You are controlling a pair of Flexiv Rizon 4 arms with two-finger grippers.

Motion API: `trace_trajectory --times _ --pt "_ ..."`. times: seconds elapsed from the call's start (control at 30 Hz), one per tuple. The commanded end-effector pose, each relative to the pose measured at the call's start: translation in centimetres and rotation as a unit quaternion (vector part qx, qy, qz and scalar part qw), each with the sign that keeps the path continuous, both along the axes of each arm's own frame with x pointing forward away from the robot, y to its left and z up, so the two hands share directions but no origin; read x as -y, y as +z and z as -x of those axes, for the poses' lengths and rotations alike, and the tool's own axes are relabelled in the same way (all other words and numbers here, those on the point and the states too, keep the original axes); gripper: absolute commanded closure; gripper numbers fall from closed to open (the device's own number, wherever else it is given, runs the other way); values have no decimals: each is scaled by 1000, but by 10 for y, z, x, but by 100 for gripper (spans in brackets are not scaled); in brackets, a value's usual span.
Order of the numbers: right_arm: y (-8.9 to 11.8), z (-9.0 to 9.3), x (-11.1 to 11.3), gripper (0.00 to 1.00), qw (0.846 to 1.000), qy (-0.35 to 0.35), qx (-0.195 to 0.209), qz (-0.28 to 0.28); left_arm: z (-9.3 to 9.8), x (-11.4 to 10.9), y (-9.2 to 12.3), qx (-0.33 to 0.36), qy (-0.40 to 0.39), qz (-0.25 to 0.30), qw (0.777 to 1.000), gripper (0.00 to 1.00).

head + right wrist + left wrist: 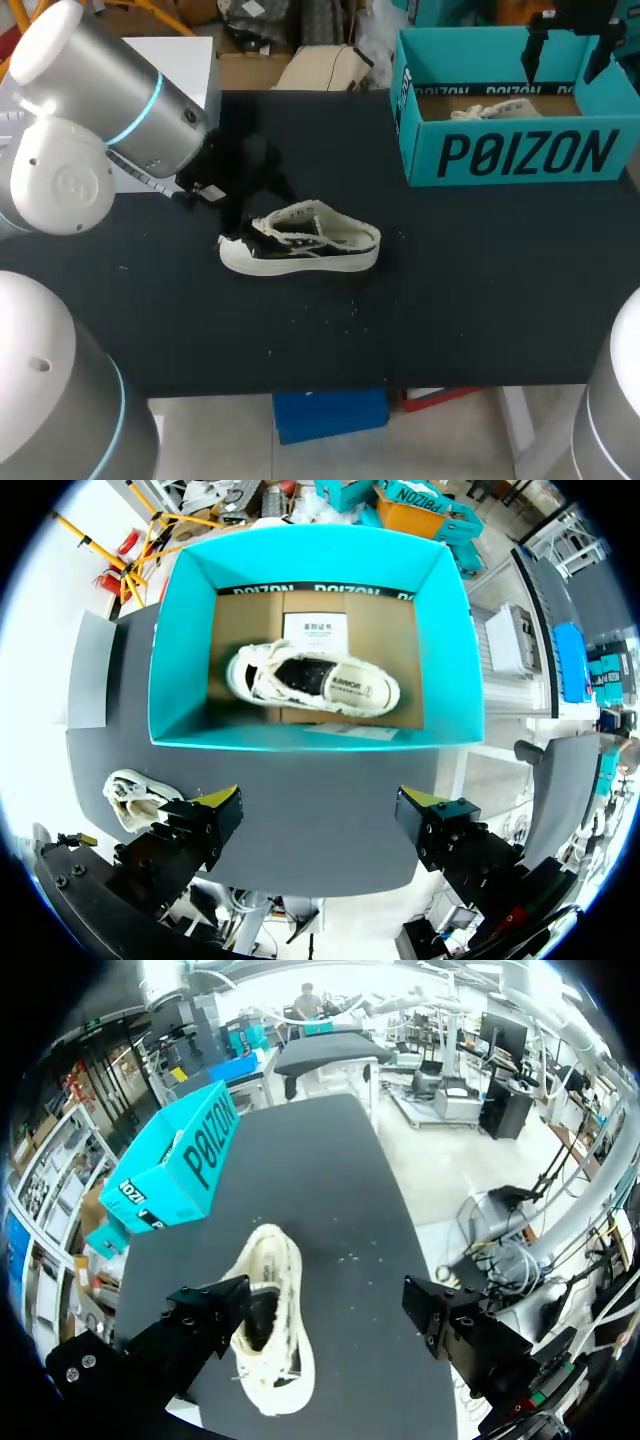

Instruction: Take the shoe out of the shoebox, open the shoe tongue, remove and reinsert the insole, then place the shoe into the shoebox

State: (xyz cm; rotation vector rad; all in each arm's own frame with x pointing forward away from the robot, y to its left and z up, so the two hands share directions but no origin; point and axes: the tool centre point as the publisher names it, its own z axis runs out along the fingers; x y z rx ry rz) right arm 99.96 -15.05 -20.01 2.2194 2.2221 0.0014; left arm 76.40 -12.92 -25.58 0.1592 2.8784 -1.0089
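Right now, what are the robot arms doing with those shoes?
One white shoe lies on the black table, out of its box. The left gripper hangs right over it, open, with one finger by the shoe's opening, but it is not gripping it. The right gripper hovers open above the teal shoebox, where another shoe sits inside. Neither arm is holding anything at this moment.

Left arm (100, 80): there it is, a silver-white barrel, cyan ring (141, 110), round white cap (60, 185) at nine o'clock.
Left gripper (325, 1308): black blocky fingers (190, 1335), small silver screws (76, 1371).
Right gripper (318, 802): black too, yellow tips (222, 798).
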Motion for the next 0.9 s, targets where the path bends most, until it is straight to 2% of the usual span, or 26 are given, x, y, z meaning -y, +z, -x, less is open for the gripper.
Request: trace_trajectory --times 0.03,0.2,0.4,0.47,0.6,0.63,0.67,0.7,0.73,0.9 --pt "0 0 0 0 1000 0 0 0 15 -26 7 23 15 20 999 0" --pt "0 0 0 0 1000 0 0 0 -4 -49 13 20 27 43 998 0" --pt "0 0 0 0 1000 0 0 0 -29 -73 8 32 39 31 998 0" --pt "0 0 0 0 1000 0 0 0 -34 -77 6 35 35 47 998 0" --pt "0 0 0 0 1000 0 0 0 -38 -79 1 39 24 47 998 0" --pt "2 8 -6 0 998 59 30 -9 -38 -79 1 39 24 47 998 0" --pt "3 21 -14 0 987 147 56 -15 -38 -79 1 39 24 47 998 0" --pt "3 38 -22 0 968 246 46 -28 -38 -79 1 39 24 47 998 0" --pt "1 53 -24 0 945 326 15 -22 -38 -79 1 39 24 47 998 0" --pt "1 53 -24 0 945 326 15 -22 -38 -79 1 39 24 47 998 0"
